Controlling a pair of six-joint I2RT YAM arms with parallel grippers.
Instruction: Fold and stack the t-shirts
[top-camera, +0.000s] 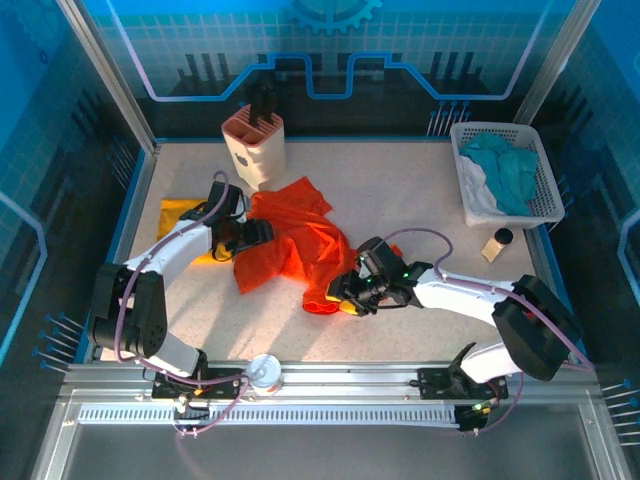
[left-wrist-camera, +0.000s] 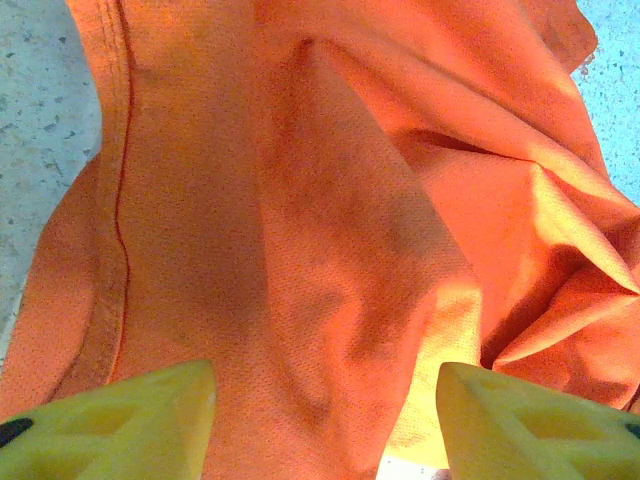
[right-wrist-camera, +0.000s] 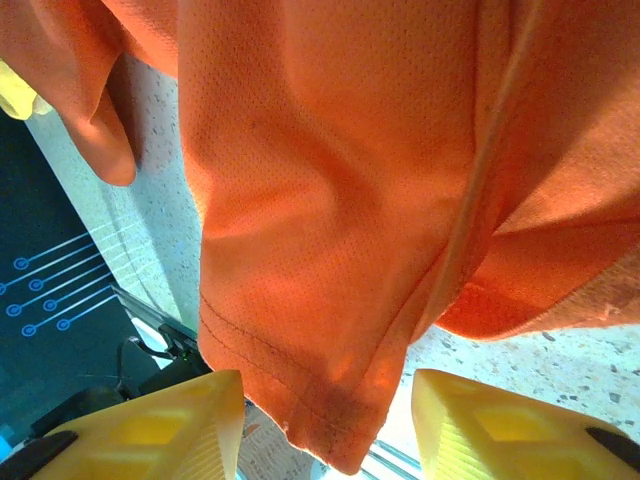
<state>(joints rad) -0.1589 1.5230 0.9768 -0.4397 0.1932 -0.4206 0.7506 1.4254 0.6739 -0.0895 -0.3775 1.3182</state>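
One t-shirt folded so far: the orange-red t-shirt (top-camera: 297, 248) lies crumpled, the mustard-yellow t-shirt (top-camera: 178, 212) sits at its nine o'clock, left gripper (top-camera: 260, 234) and right gripper (top-camera: 348, 300) both spread apart over orange cloth

I saw the mustard-yellow t-shirt (top-camera: 178, 213) partly hidden beneath the left arm (top-camera: 172, 247), its shape a flat folded rectangle.
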